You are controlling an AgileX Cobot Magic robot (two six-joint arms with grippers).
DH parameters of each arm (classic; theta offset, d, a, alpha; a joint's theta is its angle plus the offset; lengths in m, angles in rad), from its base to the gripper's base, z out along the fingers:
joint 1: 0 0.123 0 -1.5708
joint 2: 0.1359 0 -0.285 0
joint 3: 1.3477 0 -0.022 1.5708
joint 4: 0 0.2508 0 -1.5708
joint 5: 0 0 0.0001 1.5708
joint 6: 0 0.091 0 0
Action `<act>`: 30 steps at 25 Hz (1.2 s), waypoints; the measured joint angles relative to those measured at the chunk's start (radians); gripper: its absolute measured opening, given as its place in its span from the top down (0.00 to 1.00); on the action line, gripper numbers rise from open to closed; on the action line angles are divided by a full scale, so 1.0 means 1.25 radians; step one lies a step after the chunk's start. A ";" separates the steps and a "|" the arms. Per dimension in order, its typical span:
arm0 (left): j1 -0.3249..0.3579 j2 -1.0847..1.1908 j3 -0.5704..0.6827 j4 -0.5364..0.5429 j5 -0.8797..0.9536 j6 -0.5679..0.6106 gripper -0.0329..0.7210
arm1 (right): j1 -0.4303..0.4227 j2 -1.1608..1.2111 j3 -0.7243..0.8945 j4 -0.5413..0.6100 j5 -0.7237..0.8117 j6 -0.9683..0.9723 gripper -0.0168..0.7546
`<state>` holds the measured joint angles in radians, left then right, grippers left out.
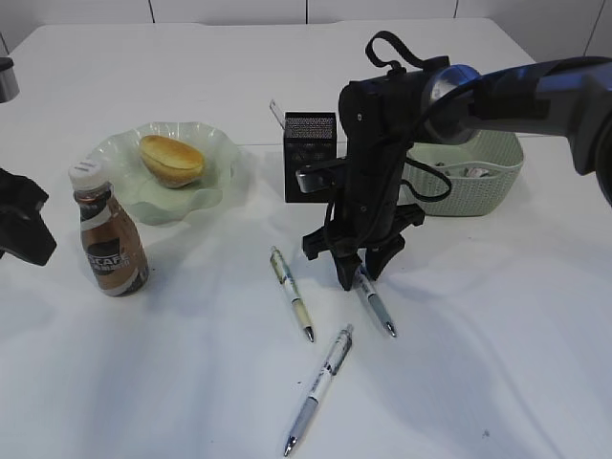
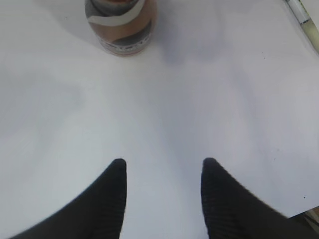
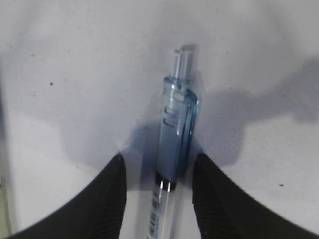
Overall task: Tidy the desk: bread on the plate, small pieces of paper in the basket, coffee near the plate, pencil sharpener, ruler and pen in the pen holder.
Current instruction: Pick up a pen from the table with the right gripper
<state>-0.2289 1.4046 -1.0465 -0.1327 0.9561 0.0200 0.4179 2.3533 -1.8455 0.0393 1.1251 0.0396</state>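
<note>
My right gripper (image 1: 361, 277) (image 3: 158, 162) stands open, point down on the desk (image 1: 478, 335), one finger on each side of a blue-topped pen (image 1: 378, 308) (image 3: 177, 119) with a gap at each side. Two more pens (image 1: 292, 292) (image 1: 320, 387) lie to its left. The bread (image 1: 172, 159) rests on the plate (image 1: 215, 186), with the coffee (image 1: 110, 244) (image 2: 121, 27) upright in front of it. My left gripper (image 1: 29, 229) (image 2: 163, 164) is open and empty at the left edge. A thin clear strip (image 1: 276, 113), seemingly the ruler, sticks out of the pen holder (image 1: 308, 143). The pencil sharpener is out of view.
The basket (image 1: 488, 177) stands behind my right arm, with white scraps (image 1: 473, 172) inside. My right arm partly covers the pen holder's front. My black left arm shows at the far left edge.
</note>
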 joint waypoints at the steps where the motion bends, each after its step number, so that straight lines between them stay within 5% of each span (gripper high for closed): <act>1: 0.000 0.000 0.000 0.000 0.000 0.000 0.51 | 0.000 0.000 0.000 0.000 0.000 0.000 0.51; 13: 0.000 0.000 0.000 0.000 -0.002 0.000 0.51 | 0.000 0.000 -0.002 -0.004 -0.004 0.000 0.84; 30: 0.000 0.000 0.000 0.000 -0.002 0.000 0.51 | 0.000 -0.019 -0.245 -0.019 0.071 -0.027 0.84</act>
<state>-0.2289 1.4046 -1.0465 -0.1327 0.9539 0.0200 0.4179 2.3300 -2.1512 0.0150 1.2142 0.0063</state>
